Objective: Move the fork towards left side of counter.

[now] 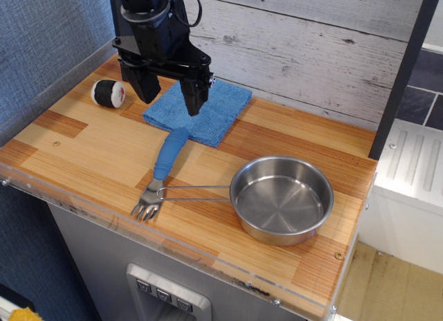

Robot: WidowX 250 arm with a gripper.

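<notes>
The black tool (170, 93) hangs in the upper left of the frame with its two fingers spread wide and nothing between them, above the near edge of the folded blue cloth (208, 108). The fork (164, 171) lies flat on the wooden desk (83, 155) at centre frame, blue handle pointing up toward the cloth, tines toward the front rim. The steel pan (280, 198) sits right of it, its wire handle reaching the fork's head. A sushi roll (109, 93) rests at upper left.
</notes>
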